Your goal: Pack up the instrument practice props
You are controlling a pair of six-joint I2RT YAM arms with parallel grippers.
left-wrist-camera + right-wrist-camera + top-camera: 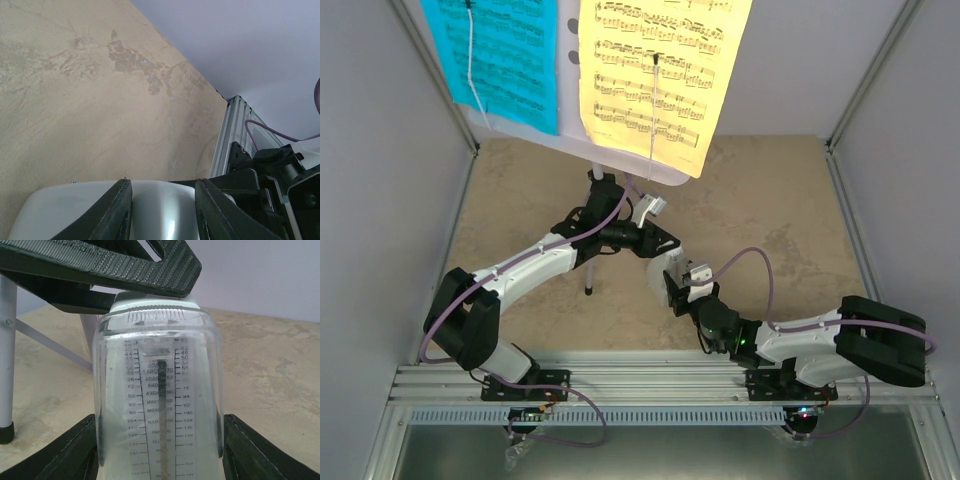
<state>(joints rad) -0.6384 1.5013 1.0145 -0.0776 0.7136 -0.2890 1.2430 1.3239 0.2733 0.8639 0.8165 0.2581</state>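
Metronome (pixel 157 390): sitting upright between both claws, near a leg of the music stand (pixel 569 100).
Right claw (pixel 157 445): clamping its sides, jaws standing fairly wide.
Left claw (pixel 162 200): reaching over its top; grip impossible to tell.
Cyan sheet (pixel 500 50), yellow sheet (pixel 660 70): hanging on the stand.

Cyan sheet (pixel 505 55): top ran past the picture's edge.
Yellow sheet (pixel 655 70): top was cropped too.
Metronome (pixel 157 390): base was cut off.

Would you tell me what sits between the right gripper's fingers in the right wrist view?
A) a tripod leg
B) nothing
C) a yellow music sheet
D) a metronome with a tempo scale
D: a clear-fronted metronome with printed tempo markings fills the gap between the two dark fingers of the right gripper.
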